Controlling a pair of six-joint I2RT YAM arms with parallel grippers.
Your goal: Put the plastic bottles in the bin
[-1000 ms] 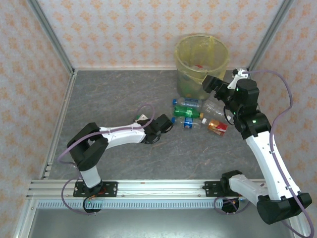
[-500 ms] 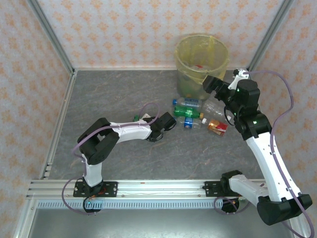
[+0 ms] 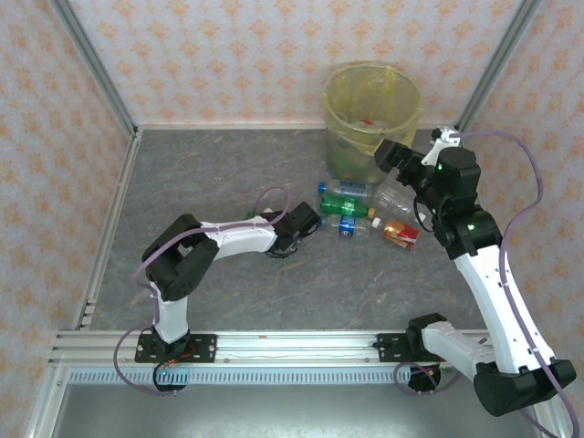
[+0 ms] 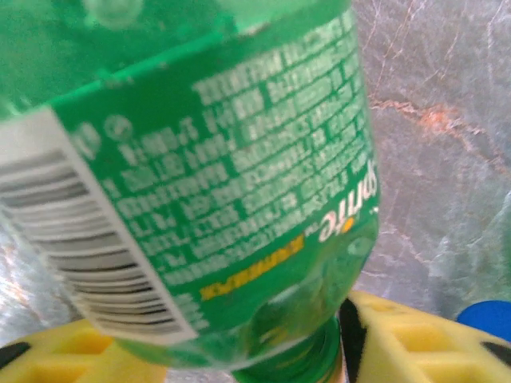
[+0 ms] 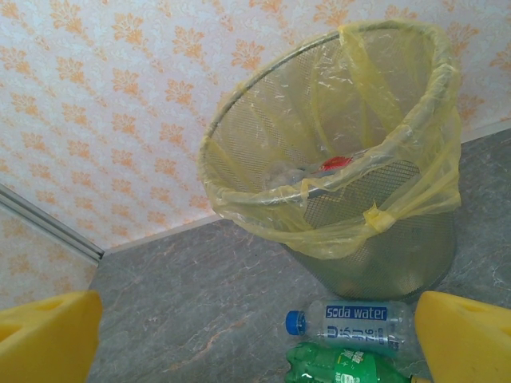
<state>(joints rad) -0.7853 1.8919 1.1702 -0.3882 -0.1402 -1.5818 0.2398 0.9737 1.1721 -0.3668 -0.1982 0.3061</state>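
We took it for a robot test cell dressed like a room. Behind the bin [image 3: 370, 114] stood panels [image 3: 237, 55] papered in orange floral print, framed by bare aluminium posts [image 3: 91, 64]. In front of the bin lay a grey marble-look surface [image 3: 219, 173], then a metal rail [image 3: 292, 345] carrying robot arms [image 3: 228, 239].

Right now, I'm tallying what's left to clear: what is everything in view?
bin: one, pale yellow, table's far edge
green bottles: two, green, one mid-table, one near the bin
soda water bottle: one, clear, by the bin
clear bottle: one, clear, right of it
blue-labelled bottle: one, clear, beside the green one near the bin
red-labelled bottle: one, clear, beside the blue-labelled
table: one, grey
left gripper: one, yellow, around green bottle
right gripper: one, yellow, open, facing bin
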